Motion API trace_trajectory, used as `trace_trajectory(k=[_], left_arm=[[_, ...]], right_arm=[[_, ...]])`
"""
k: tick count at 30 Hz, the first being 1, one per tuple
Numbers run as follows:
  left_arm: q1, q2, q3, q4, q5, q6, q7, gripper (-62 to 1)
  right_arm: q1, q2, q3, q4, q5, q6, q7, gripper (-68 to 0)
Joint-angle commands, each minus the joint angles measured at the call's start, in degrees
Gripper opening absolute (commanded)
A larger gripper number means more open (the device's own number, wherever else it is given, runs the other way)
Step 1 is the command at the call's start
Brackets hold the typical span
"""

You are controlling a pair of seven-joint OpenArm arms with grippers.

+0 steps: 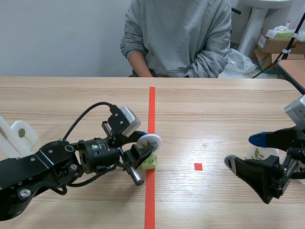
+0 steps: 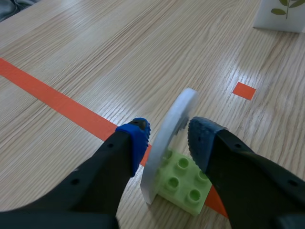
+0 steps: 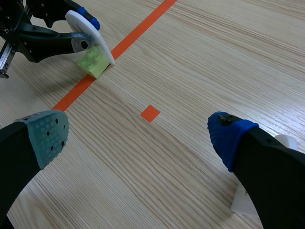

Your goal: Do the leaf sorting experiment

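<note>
A round white disc (image 1: 151, 141) stands on edge on a light green toy brick (image 1: 149, 162), right on the orange-red tape line. My left gripper (image 1: 142, 151) is closing on the disc. In the left wrist view the disc (image 2: 172, 131) is between the two blue pads, with the brick (image 2: 185, 182) under it. My right gripper (image 1: 244, 150) is open low over the table at the right, with nothing between its fingers (image 3: 47, 136). A white card with a leaf picture (image 1: 260, 154) stands just behind it. The right wrist view shows the disc (image 3: 89, 29) and the brick (image 3: 93, 61) far ahead.
A person in a grey sweatshirt (image 1: 178, 36) sits across the table. A white plastic stand (image 1: 18, 136) is at the table's left edge. The long tape line (image 1: 151, 105) and a small red square (image 1: 198, 166) mark the wood. Boxes (image 1: 276, 43) stand off the table at the back right.
</note>
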Motion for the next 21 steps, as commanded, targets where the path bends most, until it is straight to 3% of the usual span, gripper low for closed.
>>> trace_trajectory(k=[1, 7, 21], left_arm=[[-0.9, 0.3, 0.0, 1.0, -0.5, 0.1, -1.0, -45.5], [-0.9, 0.3, 0.0, 1.0, -0.5, 0.1, -1.0, -56.5], [-0.5, -0.3, -0.2, 3.5, -0.6, -0.2, -1.8, -56.4]], right_arm=[[0.7, 0.6, 0.7, 1.0, 0.6, 0.7, 0.7, -7.6], [0.7, 0.6, 0.7, 1.0, 0.6, 0.7, 0.7, -7.6], [0.7, 0.6, 0.7, 1.0, 0.6, 0.7, 0.7, -7.6]])
